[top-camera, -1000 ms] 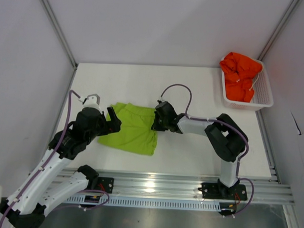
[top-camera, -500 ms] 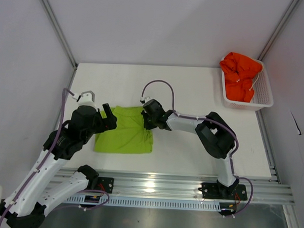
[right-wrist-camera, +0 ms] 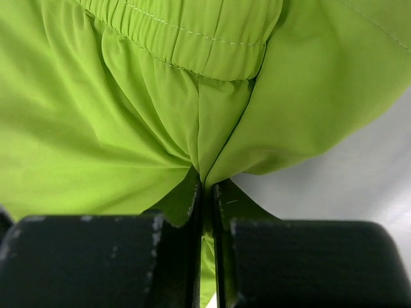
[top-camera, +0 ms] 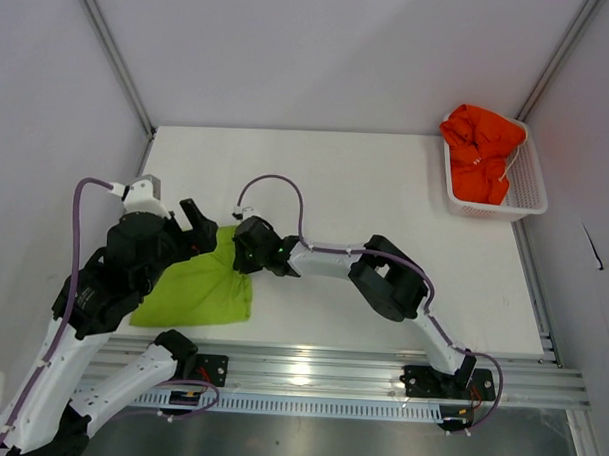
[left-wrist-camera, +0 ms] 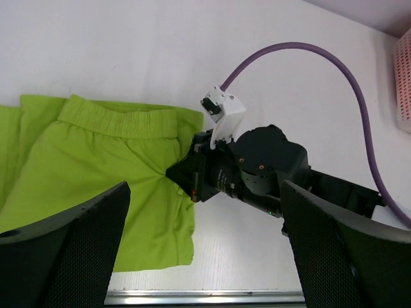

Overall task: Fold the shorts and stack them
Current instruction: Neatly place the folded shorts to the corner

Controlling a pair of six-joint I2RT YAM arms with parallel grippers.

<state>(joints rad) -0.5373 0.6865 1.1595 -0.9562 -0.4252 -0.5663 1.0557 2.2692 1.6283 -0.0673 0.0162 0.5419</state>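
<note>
On the left, spread wide and holding nothing: the black two-finger left gripper, raised over the back-left part of the cloth. Below it, lying on the white table close to the front-left edge: the lime green soft fabric shorts, partly flattened, elastic waistband along one edge, creases running toward a single pinched spot at the right side. At that spot, pressed together on a thin bunch of green fabric just under the end of the waistband: the black right gripper, arm stretched low across the table. Judging by the drape and wrinkles: light, thin, limp cloth with no stiffness of its own, apt to bunch and trail behind a single hold instead of moving as a sheet, and likely to slip out of a shallow pinch under a hard pull. Best taken at the gathered waistband or at the hem corners, for doubled layers and a firmer bite; better with two holds well apart, for a taut edge and a clean fold. Far right, heaped and crumpled in the white plastic mesh basket at the back-right corner: the bright orange-red fabric shorts, a white drawstring showing, well apart from the green pair and not yet folded. Probably just as soft; worth lifting out by a bunched upper fold, then spreading flat before any folding.
</note>
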